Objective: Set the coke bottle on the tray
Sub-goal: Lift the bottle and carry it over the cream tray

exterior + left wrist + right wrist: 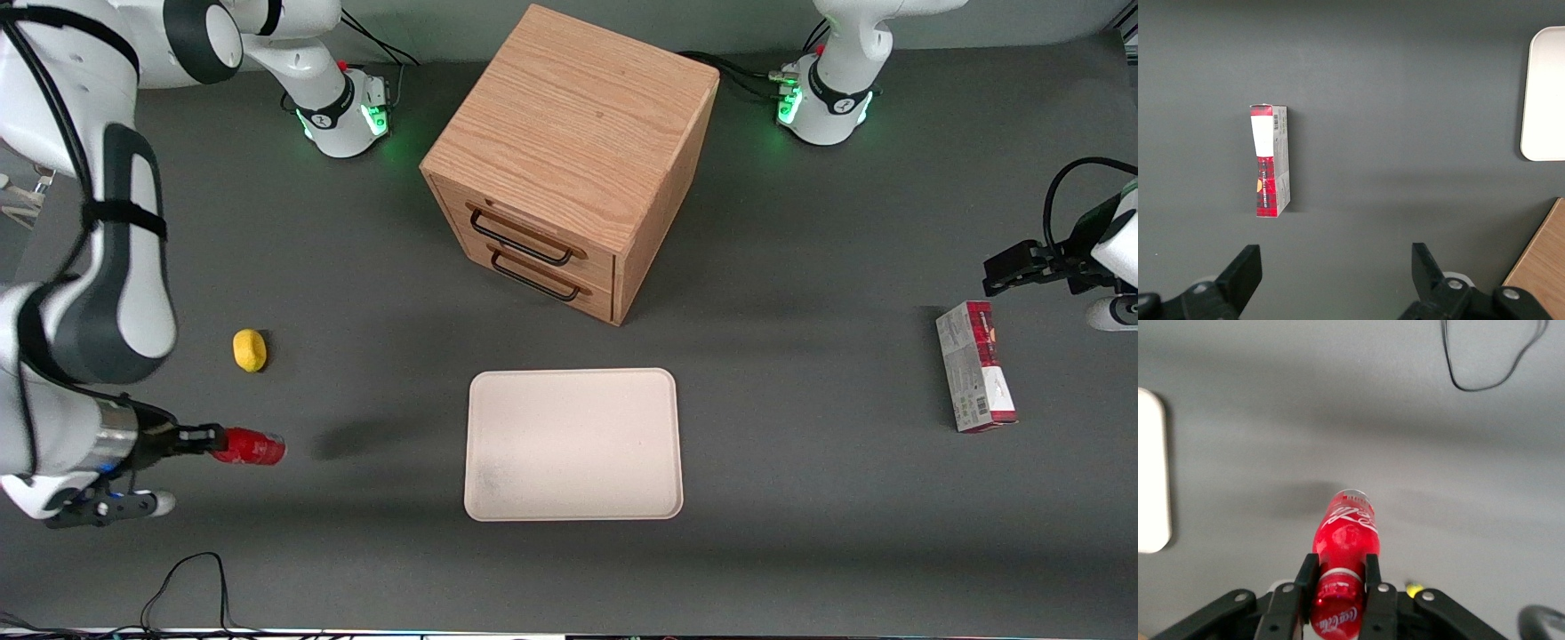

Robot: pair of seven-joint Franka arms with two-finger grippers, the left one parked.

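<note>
Right arm's black two-finger hand (212, 438) at the working arm's end of the dark grey bench (800, 498), closed narrow on the cap end of the small all-red coke bottle (251, 447). Bottle held roughly upright, base pointing down, raised off the bench with a soft shadow cast on the surface beside it. From the wrist camera: black fingers (1371, 587) pressing both sides of the bottle (1346, 533) near its shiny red cap, white script visible on the body and on the cap.

Large flat cream-white rectangular tray (573, 443) with rounded corners and low rim resting flat near the middle of the bench, well apart from the bottle, nothing on it; a strip of it visible in the right wrist view (1151, 473) and a corner in the left wrist view (1545, 93).

Small yellow lemon-shaped object (250, 349) on the bench near the bottle, farther from the front camera. Light wooden two-drawer cabinet (569, 160) with black wire handles standing farther from the camera than the tray. Red-and-grey rectangular carton (974, 366) lying toward the parked arm's end. Black cable (187, 587) looping near the bench's front edge.
</note>
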